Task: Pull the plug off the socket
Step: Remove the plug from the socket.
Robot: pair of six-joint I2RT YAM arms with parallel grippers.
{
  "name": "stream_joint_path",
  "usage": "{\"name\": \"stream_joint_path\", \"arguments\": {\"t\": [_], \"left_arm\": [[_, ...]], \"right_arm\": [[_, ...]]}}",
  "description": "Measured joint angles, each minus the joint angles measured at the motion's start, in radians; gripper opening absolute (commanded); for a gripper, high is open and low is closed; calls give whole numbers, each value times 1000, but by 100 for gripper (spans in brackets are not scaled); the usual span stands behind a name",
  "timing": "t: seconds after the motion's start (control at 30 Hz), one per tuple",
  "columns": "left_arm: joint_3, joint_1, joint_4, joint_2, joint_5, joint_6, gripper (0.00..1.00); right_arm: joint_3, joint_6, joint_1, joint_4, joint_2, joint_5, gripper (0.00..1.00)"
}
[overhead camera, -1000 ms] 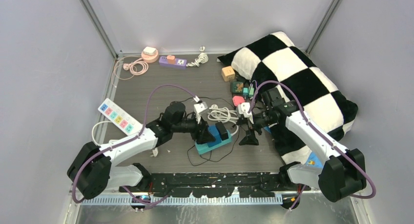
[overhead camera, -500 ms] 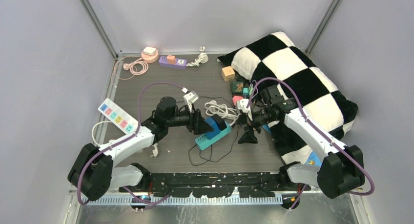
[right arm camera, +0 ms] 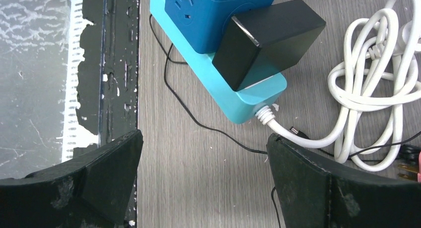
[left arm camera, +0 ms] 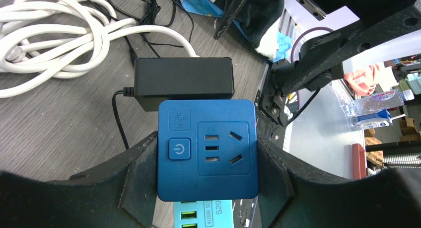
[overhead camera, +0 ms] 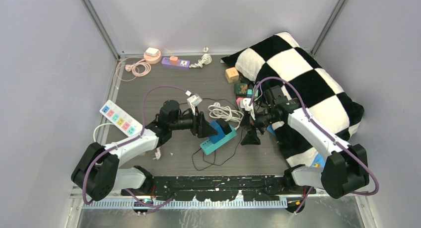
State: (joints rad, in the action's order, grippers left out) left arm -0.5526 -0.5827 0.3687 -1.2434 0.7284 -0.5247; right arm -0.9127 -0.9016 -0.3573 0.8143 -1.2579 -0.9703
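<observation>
A dark blue cube socket (left arm camera: 208, 138) sits on a light-blue USB base (right arm camera: 248, 99) in the middle of the table (overhead camera: 164, 89). A black adapter plug (left arm camera: 183, 81) is plugged into the light-blue base beside the cube and also shows in the right wrist view (right arm camera: 270, 39). My left gripper (left arm camera: 207, 181) is shut on the cube, one finger pressing each side. In the top view the left gripper (overhead camera: 204, 125) is just left of the plug (overhead camera: 226, 127). My right gripper (right arm camera: 204, 158) is open and empty, pointing down over the table just right of the socket (overhead camera: 216, 138).
A coiled white cable (overhead camera: 223, 113) lies behind the socket, and a thin black wire (overhead camera: 208, 161) loops in front. A checkered pillow (overhead camera: 303, 84) fills the right side. A white power strip (overhead camera: 118, 117) lies at the left, a purple strip (overhead camera: 175, 63) at the back.
My left gripper has turned and moved back slightly, still closed on the blue cube, and the socket turned a little with it. My right gripper has hardly moved.
</observation>
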Motion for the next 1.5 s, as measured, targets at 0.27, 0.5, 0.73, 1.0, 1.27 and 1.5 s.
{"name": "stream_joint_path", "arguments": {"t": [0.27,0.5,0.73,1.0,1.27,1.5], "left_arm": [[0,3,-8,1,10,2,0],[-1,5,-56,11,46,25,0],[-16,-12,-83,6,77,122,0],[-80,-107,-220,3,-3,384,0],[-107,-239,-346,-38,-98,688,0],[-107,-292,-400,-47,-161,843,0]], "right_arm": [[-13,132,11,-59,-29,-5,100],[-14,142,13,-66,-30,-34,100],[-14,62,13,-35,-30,-65,100],[7,14,13,-51,-29,-66,100],[93,-21,13,-125,1,-47,100],[177,-76,-5,-214,48,-43,100]]}}
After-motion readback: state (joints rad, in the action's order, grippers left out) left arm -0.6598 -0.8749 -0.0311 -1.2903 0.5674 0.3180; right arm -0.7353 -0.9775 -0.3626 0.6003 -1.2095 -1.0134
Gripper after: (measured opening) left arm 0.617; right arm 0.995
